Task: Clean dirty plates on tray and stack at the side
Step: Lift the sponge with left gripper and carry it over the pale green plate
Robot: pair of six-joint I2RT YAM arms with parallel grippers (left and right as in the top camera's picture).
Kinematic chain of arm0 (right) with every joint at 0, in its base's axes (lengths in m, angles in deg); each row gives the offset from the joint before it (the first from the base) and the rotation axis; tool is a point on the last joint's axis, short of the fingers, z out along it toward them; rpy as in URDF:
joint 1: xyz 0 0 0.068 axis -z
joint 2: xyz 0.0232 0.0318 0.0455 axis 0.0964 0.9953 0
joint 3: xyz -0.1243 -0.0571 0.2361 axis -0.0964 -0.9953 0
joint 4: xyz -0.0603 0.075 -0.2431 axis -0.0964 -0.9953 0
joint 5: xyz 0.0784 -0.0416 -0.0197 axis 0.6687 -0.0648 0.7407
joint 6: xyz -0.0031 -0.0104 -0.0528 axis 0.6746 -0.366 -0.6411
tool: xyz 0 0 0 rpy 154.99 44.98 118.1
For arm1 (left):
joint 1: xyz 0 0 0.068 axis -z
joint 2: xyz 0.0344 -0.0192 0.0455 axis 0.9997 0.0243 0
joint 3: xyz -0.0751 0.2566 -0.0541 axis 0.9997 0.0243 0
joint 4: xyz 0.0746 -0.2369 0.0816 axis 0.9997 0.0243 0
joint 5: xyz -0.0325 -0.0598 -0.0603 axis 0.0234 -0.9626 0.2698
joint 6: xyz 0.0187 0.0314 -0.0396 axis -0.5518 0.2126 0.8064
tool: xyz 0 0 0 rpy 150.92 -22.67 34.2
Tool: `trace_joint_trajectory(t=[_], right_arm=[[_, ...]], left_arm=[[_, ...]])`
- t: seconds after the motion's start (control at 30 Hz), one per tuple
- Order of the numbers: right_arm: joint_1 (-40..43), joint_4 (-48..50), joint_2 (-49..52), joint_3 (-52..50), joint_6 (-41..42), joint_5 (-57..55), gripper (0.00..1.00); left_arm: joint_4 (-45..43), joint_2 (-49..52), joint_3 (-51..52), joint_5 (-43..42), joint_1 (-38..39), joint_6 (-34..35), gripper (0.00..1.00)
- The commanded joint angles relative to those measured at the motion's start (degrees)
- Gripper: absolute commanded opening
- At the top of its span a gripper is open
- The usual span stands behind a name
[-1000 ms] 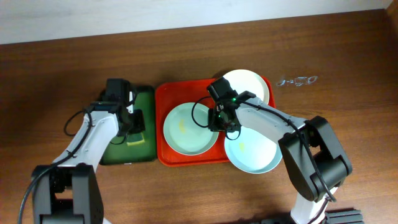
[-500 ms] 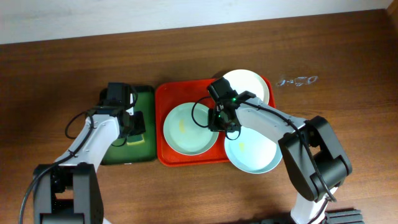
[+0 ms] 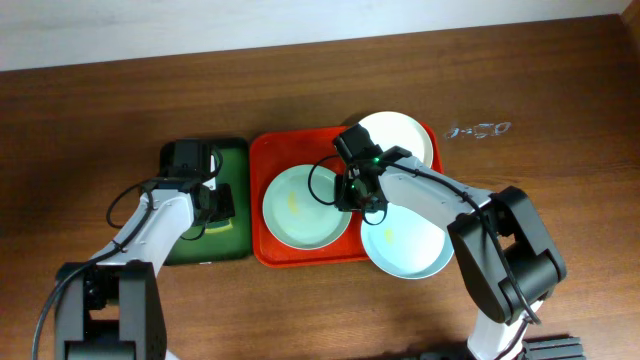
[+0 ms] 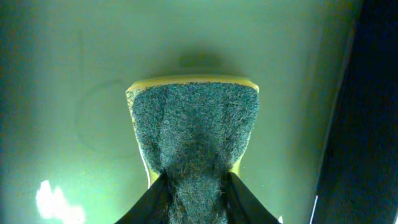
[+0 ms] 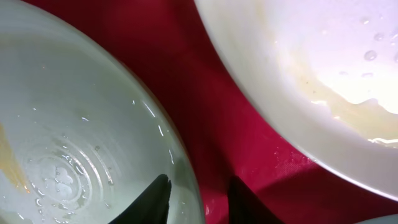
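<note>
Over the last second your left gripper [image 3: 213,208] has slid a little toward you along the green tray [image 3: 236,158]. Its jaws have narrowed and now pinch the sponge [image 4: 194,134] around its middle, squeezing the scouring face inward. I judge that you have the cleaning tool in hand, but no wiping has started.

Your right gripper [image 3: 362,196] has not moved. Its jaws straddle the rim of the mint plate [image 3: 295,210] in the red tray [image 3: 258,160], one finger inside the plate and one over the tray. It looks placed to steady the plate, but you cannot tell whether the rim is actually clamped, because the fingers run out of the bottom of the wrist view.

The cream plate [image 3: 405,135] sits in the tray's far right corner with yellowish smears and droplets. The second mint plate [image 3: 410,248] overhangs the tray's near right corner onto the counter [image 3: 80,120]. No plate is stacked at the side yet.

From overhead the left arm covers most of the sponge. A small clear object [image 3: 478,128] beyond the tray is too small to identify.
</note>
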State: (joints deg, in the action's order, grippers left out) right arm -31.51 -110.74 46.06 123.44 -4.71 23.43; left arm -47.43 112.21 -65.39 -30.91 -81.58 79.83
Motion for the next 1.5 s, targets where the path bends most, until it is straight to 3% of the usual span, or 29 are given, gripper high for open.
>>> trace_joint_trajectory(t=[0.0,0.1,0.17,0.3,0.37,0.53,0.7,0.73,0.77,0.83,0.87,0.9,0.93,1.2,1.33,1.47], right_arm=[[-0.3,0.1,0.6,-0.3,0.1,-0.3,0.32],[-0.3,0.1,0.6,-0.4,0.1,-0.3,0.32],[-0.3,0.1,0.6,-0.3,0.1,-0.3,0.32],[-0.3,0.1,0.6,-0.3,0.1,-0.3,0.30],[-0.3,0.1,0.6,-0.3,0.1,-0.2,0.04],[-0.3,0.2,0.6,-0.3,0.1,2.3,0.04],[-0.3,-0.5,0.6,-0.3,3.6,5.8,0.04],[-0.3,-0.5,0.6,-0.3,3.5,7.0,0.27],[-0.2,-0.2,0.6,-0.3,3.5,6.8,0.44],[0.3,0.5,0.6,-0.3,3.5,6.9,0.48],[0.8,0.5,0.6,-0.3,3.5,6.9,0.41],[1.0,0.5,0.6,-0.3,3.5,6.8,0.17],[1.0,0.6,0.6,-0.3,3.5,6.2,0.04],[0.9,0.6,0.6,-0.3,3.5,5.7,0.04],[0.8,0.6,0.6,-0.3,3.5,5.8,0.04],[0.8,0.6,0.6,-0.3,3.5,5.8,0.04]], left_arm=[[-0.3,1.0,0.6,0.6,0.4,-0.1,0.28],[-0.6,2.9,0.6,0.6,0.4,-0.1,0.25],[-0.8,3.6,0.6,0.7,0.4,-0.1,0.00],[3.6,2.4,-4.5,0.6,-0.5,-3.4,0.00],[10.4,2.3,-11.2,0.6,-0.3,-5.0,0.00],[22.1,2.2,-27.6,2.6,0.3,-6.4,0.00],[22.6,2.3,-28.4,-0.7,3.7,-7.0,0.00],[22.5,2.3,-28.4,0.4,4.3,-7.2,0.00],[22.6,2.3,-28.4,1.8,4.9,-7.2,0.00],[22.8,2.3,-28.4,1.9,5.0,-7.2,0.00],[23.0,2.3,-28.4,1.9,5.0,-7.2,0.00],[23.1,2.3,-28.4,1.9,5.0,-7.2,0.00],[23.2,2.3,-28.4,1.9,4.9,-7.2,0.00],[23.4,3.8,-28.4,1.4,6.7,-7.2,0.00],[22.6,5.8,-28.4,-4.8,9.7,-7.0,0.00],[21.9,9.4,-28.4,-5.0,14.1,-4.5,0.00]])
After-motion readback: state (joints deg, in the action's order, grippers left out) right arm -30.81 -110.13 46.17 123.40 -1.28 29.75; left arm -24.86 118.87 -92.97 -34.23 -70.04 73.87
